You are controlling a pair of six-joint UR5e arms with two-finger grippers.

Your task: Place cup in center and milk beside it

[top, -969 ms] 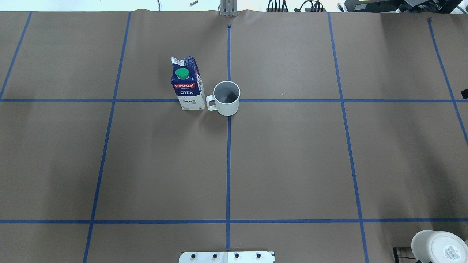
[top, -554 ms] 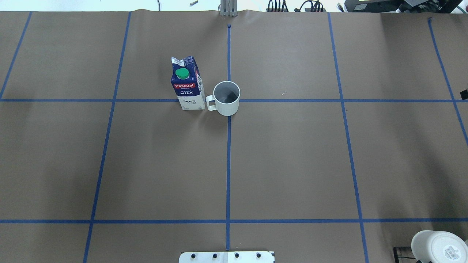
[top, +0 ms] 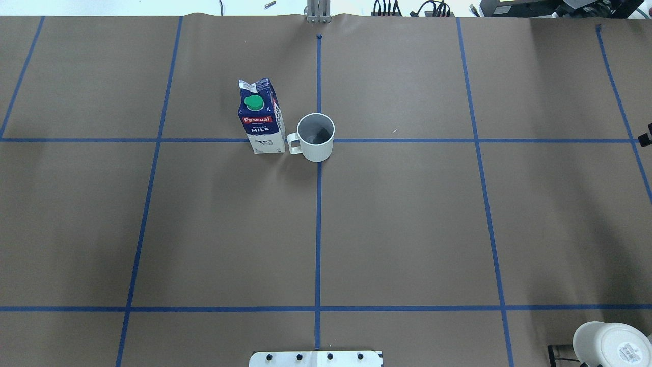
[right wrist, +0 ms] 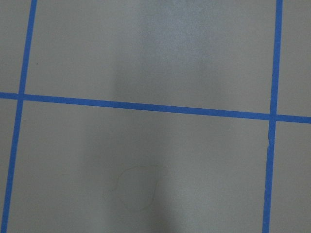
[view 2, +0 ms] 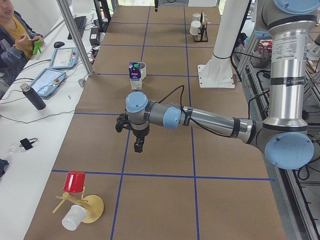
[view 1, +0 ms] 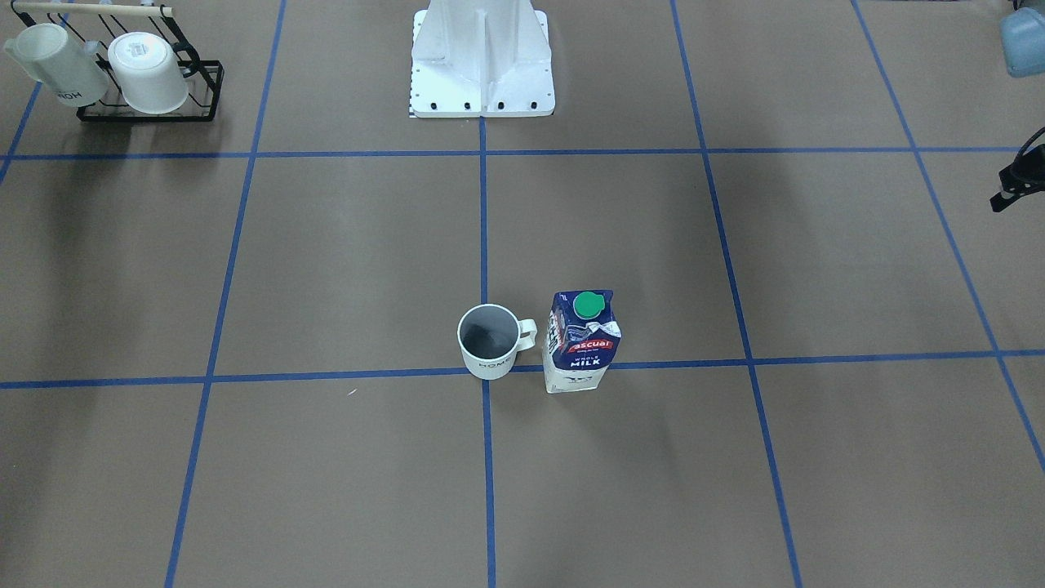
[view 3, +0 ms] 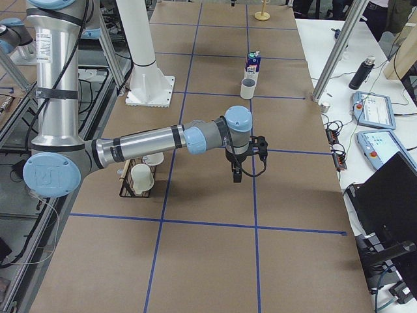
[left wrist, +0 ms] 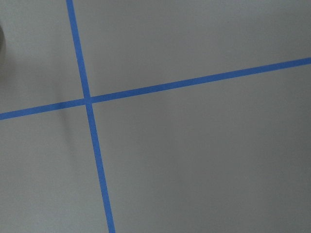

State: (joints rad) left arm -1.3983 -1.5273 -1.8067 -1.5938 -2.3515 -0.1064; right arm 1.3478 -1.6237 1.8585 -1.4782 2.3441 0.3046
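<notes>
Left tool well apart from cup, milk

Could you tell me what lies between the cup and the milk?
Only the handle of the cup, pointing at the milk; the overhead view shows it.

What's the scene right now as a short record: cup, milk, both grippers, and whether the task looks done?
cup: upright where two blue tape lines cross, handle toward the robot's left
milk carton: upright beside the cup, on the robot's left, cap on
left gripper: over bare table, away from both; open or shut unclear
right gripper: over bare table, away from both; open or shut unclear
task: looks done
</notes>
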